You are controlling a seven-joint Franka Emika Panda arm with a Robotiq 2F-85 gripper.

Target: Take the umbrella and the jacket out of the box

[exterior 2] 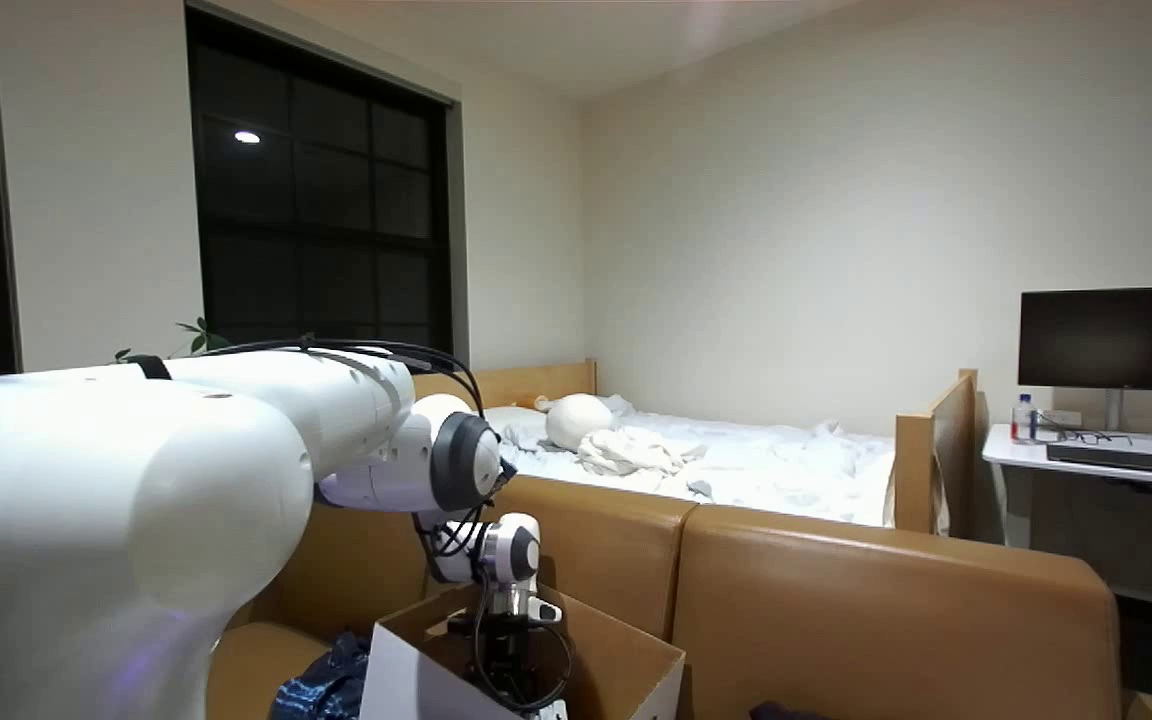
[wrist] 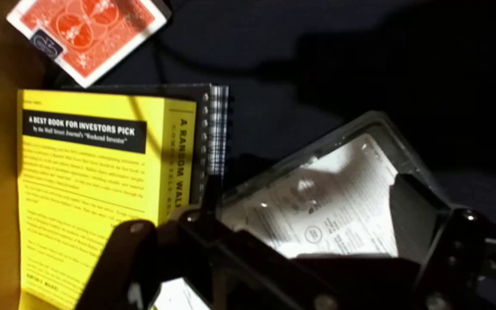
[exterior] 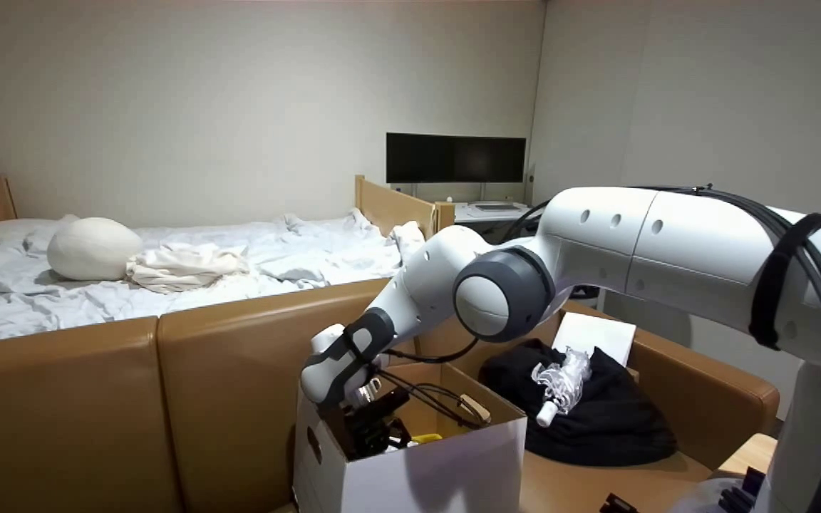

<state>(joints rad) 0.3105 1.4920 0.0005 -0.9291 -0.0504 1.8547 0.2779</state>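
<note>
Black fabric, so that's gotta be the jacket (exterior: pixel 624 424), heaped on the couch (exterior: pixel 61 413) just beside the box (exterior: pixel 446 474) with the clear umbrella (exterior: pixel 564 381) lying on it. Both look already out imo. But the gripper (wrist: pixel 310 198) is down in the box, fingers (wrist: pixel 413 215) spread wide, nothing clamped that I can see, around a plastic package (wrist: pixel 338 189) (can't tell if they touch it) with a yellow book (wrist: pixel 88 172) near. Closing there probably drags out the wrong thing. Also, that looped cable (exterior 2: pixel 477 640) could snag the rim if the arm (exterior: pixel 596 235) exits sideways.
</note>
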